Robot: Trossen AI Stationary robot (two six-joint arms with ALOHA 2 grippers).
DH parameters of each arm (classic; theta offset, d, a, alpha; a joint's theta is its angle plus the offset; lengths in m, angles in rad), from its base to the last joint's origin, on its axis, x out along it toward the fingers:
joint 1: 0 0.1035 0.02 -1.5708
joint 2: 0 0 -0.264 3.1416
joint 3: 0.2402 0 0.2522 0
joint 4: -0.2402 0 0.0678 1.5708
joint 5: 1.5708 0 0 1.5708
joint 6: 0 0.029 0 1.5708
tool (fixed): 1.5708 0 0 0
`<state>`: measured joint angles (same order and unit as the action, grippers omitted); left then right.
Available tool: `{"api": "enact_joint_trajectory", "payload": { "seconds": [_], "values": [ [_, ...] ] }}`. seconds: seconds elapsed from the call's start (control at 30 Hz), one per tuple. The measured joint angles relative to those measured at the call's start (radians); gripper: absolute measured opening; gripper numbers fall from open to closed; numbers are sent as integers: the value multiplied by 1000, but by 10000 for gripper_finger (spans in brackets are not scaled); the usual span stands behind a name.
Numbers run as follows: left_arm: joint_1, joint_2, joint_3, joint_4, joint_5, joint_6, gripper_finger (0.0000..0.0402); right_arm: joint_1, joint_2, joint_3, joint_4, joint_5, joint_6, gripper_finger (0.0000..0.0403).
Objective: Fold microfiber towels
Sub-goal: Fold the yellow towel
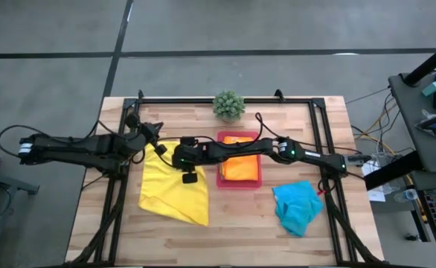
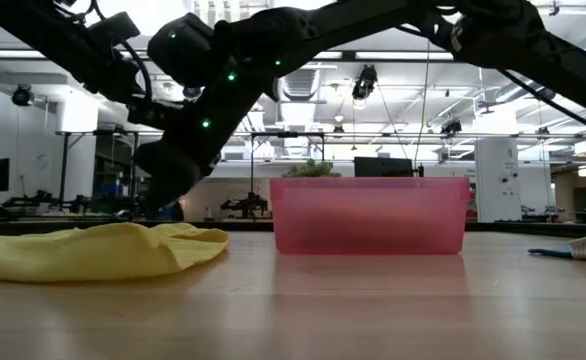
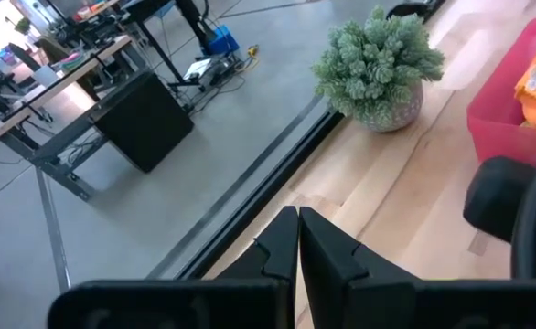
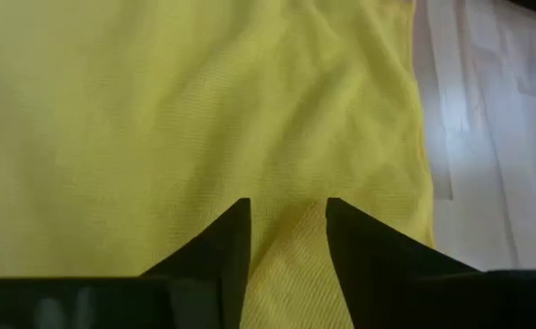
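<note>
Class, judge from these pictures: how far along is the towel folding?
Done: an orange towel lies folded in the pink tray. In hand: the yellow towel is spread on the table; the right gripper stands over it, fingers apart, nothing held. The left gripper is shut near the plant. Left: the turquoise towel, crumpled.

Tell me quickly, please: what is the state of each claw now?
Left claw: closed, holding nothing, near the back edge of the wooden table.
Right claw: open, just over the soft yellow microfiber towel.
</note>
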<state>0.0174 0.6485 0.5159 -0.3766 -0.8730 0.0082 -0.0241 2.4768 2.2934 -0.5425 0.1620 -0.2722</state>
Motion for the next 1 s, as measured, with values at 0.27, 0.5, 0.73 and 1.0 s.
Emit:
{"api": "enact_joint_trajectory", "payload": {
  "seconds": [0.27, 0.5, 0.73, 1.0],
  "values": [
    [0, -11, -9, 2, -1, 0, 0, -23, 26, -12, 64, 28, 52, 147],
    [0, -17, -13, 2, -1, 2, 0, -29, 53, -13, 125, 48, 90, 148],
    [0, -16, -14, 1, 0, 8, 0, -30, 65, -18, 129, 50, 106, 137],
    [0, -16, -14, 2, 0, 8, 0, -31, 65, -15, 99, 50, 105, 73]
  ]
}}
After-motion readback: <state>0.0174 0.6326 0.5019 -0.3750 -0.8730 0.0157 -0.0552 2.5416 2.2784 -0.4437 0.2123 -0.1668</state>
